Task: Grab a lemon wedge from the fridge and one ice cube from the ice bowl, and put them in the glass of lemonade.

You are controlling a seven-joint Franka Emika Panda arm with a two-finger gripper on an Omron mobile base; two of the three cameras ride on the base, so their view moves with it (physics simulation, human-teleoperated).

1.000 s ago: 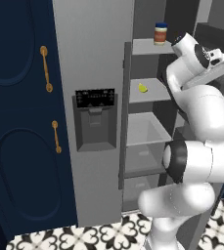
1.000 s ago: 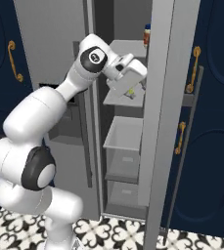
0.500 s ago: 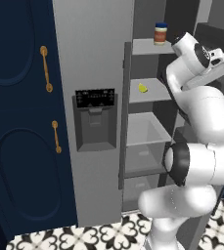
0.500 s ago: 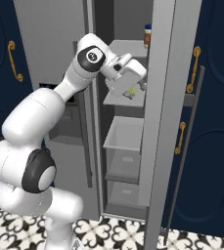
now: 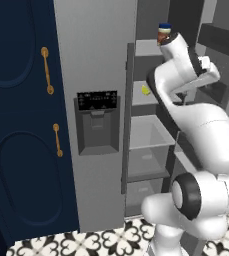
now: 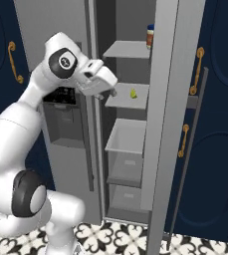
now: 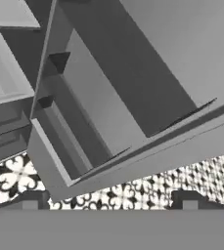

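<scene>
Fridge (image 6: 172, 99): right door open. Lemon wedge (image 6: 133, 93) on middle shelf (image 6: 128, 99), jar (image 6: 150, 36) on shelf above at 1 o'clock. Gripper (image 6: 111, 89) jaws released, empty, just beside the shelf's front edge.

**Hidden, cropped or unclear**

Lemon wedge (image 5: 145, 90): tiny yellow speck on a fridge (image 5: 96, 75) shelf, shape unresolved. Jar (image 6: 150, 36): half hidden behind the open door's edge. Gripper (image 7: 109, 201): just the fingertips visible; elsewhere masked by the hand.

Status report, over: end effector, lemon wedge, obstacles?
End effector open, empty, short of shelf. Lemon wedge on middle fridge shelf. Path appears clear.
</scene>
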